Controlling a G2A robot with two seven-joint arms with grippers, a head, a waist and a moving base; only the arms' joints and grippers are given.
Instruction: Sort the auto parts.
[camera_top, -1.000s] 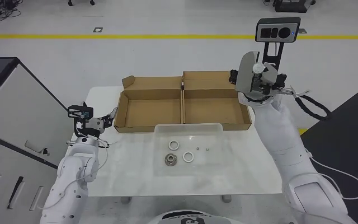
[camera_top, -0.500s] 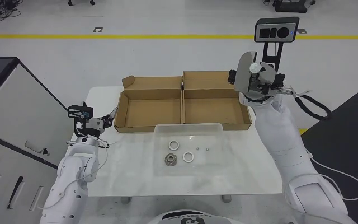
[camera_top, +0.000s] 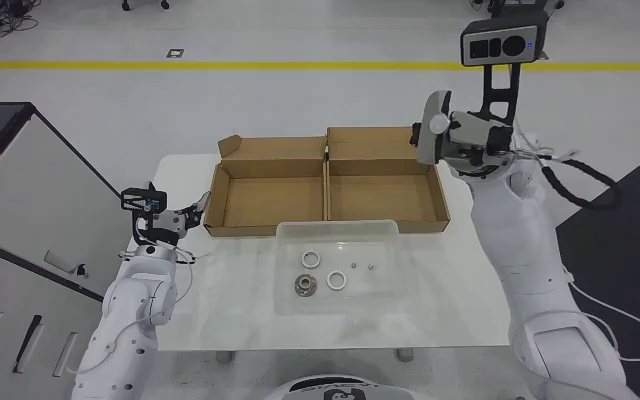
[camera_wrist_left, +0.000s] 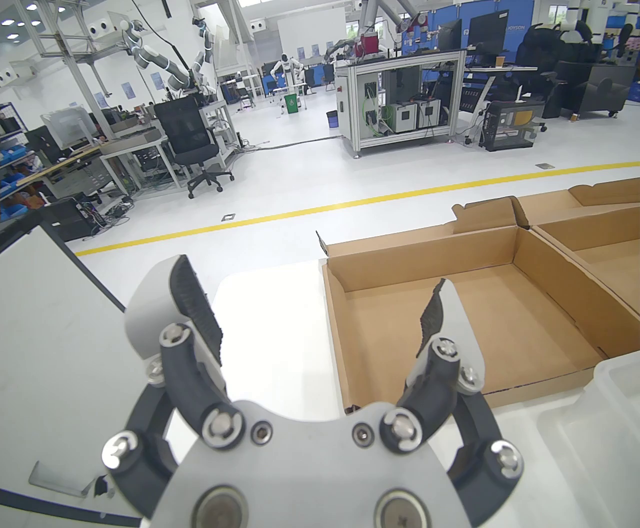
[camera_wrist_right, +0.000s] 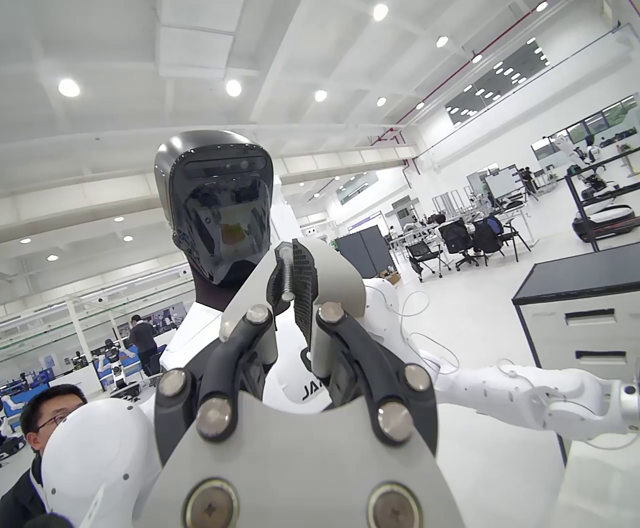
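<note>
Left jaws: released and spread wide, with nothing between them. Ribbed black pads (camera_wrist_left: 194, 300) sit on pale, smooth shells. I hold them low over the left end of the bench (camera_top: 230, 300), just beside the left carton's outer wall.
Right jaws: clenched on a threaded metal part (camera_wrist_right: 286, 272), a slim grey cylinder with fine ridges, pinched between the ribbed pads. I hold it raised off the bench; from above it sits by the right carton's far right corner.
Left carton (camera_top: 268, 198): shallow, rectangular, brown corrugated cardboard with its flaps folded open.
Right carton (camera_top: 385, 192): same build, with its side wall touching the left carton's.
Tray (camera_top: 338, 228): clear plastic, rectangular, with rounded corners. Its far rim lies against the cartons' near walls.
Tray contents: a far white ring (camera_top: 311, 258) and a near white ring (camera_top: 338, 280), both flat and smooth. A round grey metal hub (camera_top: 304, 286) lies just beside the near ring. There are also two small bits (camera_top: 356, 266), too small to identify.
Bench: white and smooth, with rounded corners.
</note>
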